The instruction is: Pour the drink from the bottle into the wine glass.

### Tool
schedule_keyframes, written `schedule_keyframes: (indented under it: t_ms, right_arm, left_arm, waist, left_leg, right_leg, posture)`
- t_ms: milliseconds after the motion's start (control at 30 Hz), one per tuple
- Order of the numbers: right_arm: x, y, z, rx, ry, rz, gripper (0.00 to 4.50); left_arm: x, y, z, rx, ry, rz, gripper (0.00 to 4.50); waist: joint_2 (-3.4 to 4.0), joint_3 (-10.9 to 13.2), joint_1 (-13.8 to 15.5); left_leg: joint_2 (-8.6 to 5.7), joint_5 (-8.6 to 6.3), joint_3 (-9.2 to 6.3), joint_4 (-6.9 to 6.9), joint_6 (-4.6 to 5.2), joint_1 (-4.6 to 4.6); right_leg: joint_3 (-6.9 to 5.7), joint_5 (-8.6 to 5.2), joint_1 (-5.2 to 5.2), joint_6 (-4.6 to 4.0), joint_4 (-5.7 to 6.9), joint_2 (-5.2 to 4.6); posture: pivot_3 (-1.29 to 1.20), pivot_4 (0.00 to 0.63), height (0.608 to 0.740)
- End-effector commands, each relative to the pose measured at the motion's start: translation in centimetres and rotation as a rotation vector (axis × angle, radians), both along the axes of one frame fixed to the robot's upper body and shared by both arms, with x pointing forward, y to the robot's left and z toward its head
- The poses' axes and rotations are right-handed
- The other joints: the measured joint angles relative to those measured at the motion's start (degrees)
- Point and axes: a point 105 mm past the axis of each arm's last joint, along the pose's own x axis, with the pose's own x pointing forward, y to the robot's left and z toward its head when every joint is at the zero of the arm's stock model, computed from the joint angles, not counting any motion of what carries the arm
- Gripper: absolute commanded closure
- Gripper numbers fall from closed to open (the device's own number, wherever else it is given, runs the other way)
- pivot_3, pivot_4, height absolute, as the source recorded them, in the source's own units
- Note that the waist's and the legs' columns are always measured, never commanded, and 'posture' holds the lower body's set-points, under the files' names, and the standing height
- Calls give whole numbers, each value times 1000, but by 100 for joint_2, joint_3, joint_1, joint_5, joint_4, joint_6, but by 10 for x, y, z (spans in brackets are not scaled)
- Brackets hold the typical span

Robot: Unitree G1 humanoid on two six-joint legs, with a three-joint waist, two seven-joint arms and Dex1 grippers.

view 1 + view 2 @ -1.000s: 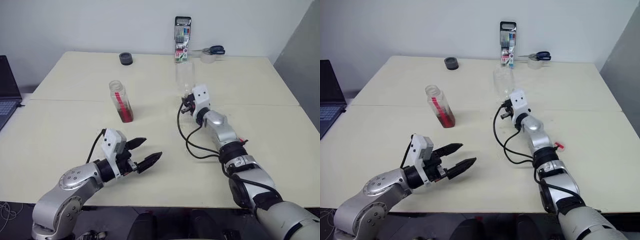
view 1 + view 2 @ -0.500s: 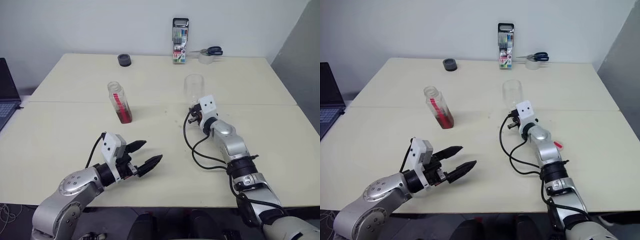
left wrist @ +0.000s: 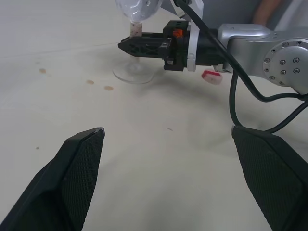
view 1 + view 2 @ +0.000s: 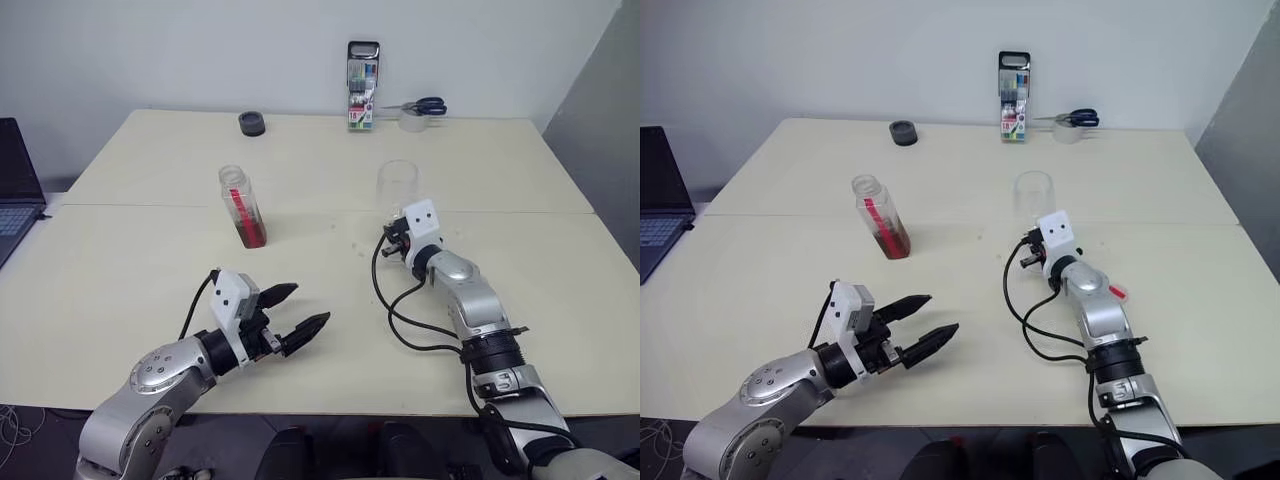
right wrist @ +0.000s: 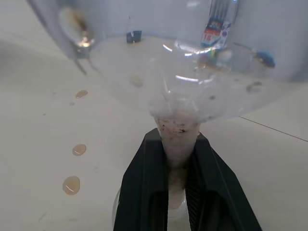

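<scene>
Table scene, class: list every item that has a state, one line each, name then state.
bottle: upright, uncapped, little drink left.
wine glass: upright on the table, empty, stem gripped.
right end effector: shut on the stem.
left end effector: open, empty.
scissors: closed.

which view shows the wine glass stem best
The right wrist view: the wine glass stem sits close up, pinched by the right hand. The left wrist view shows stem and foot farther off; the eye views show mainly the bowl.
</scene>
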Motion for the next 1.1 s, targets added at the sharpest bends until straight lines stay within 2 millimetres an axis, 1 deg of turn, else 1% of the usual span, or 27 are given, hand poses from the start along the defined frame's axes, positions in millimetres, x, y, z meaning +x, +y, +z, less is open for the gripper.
schedule_keyframes:
  t_ms: [33,133,200,267,367,467,567,733,867,1000,1067,1100]
  right_arm:
    - [2,0,-12,11,12,-3,4334]
    - [9,25,22,97,-115,67,4334]
    - [10,43,34,128,-161,126,4334]
    - [10,60,36,145,-172,171,4334]
    - [10,85,33,175,-161,228,4334]
    - [11,102,31,176,-159,262,4334]
    - [13,111,31,165,-168,279,4334]
    - [14,118,27,162,-161,292,4334]
    - [11,120,13,121,-154,301,4334]
    - [7,118,-3,62,-161,311,4334]
    - [6,117,-6,71,-153,305,4334]
    - [5,118,-7,75,-152,308,3599]
  left_arm:
    - [4,3,10,-10,-60,31,0]
    - [11,10,15,-31,-83,105,0]
    - [15,18,16,-27,-97,168,0]
    - [16,24,14,-14,-102,222,0]
    - [16,34,10,-26,-86,315,0]
    - [14,39,8,-31,-82,362,0]
    - [11,39,7,-33,-84,383,0]
    - [5,43,4,-28,-80,400,0]
    - [4,49,2,-22,-88,420,0]
    - [5,49,4,-23,-92,417,0]
    - [7,49,5,-25,-93,416,0]
    - [8,49,6,-26,-94,414,0]
  waist:
    - [0,0,-8]
    - [1,1,-43]
    - [3,5,-87]
    - [6,7,-124]
    - [9,9,-148]
    - [10,10,-140]
    - [10,11,-120]
    - [11,12,-87]
    - [13,13,-87]
    - [13,13,-87]
    - [12,13,-86]
    - [12,12,-86]
  left_leg:
    - [0,0,2,0,0,2]
    - [2,0,4,0,1,8]
    - [9,0,9,0,1,8]
    - [16,0,9,-9,0,8]
    - [17,1,10,-16,-1,8]
    - [16,0,7,-15,-1,5]
    - [13,0,7,-14,0,4]
    - [11,0,8,-14,-1,2]
    - [12,0,8,-15,-1,3]
    - [12,0,9,-15,-1,4]
    - [12,0,8,-15,-1,4]
    - [12,0,8,-15,-1,4]
  right_leg:
    - [2,0,0,0,0,0]
    - [5,0,2,0,5,4]
    - [14,1,-5,-1,12,14]
    - [15,1,-9,-3,12,22]
    - [18,1,-12,-4,10,23]
    - [16,1,-12,-4,5,20]
    - [14,2,-12,-4,4,17]
    - [13,2,-12,-4,1,13]
    - [12,1,-12,-4,2,13]
    - [13,2,-11,-4,2,13]
    - [12,1,-11,-4,2,13]
    - [12,2,-11,-4,2,13]
  posture:
    - [0,150,740]
    - [0,150,740]
    - [0,150,740]
    - [0,150,740]
    - [0,150,740]
    - [0,150,740]
    - [0,150,740]
    - [0,150,740]
    - [0,150,740]
    - [0,150,740]
    - [0,150,740]
    - [0,150,740]
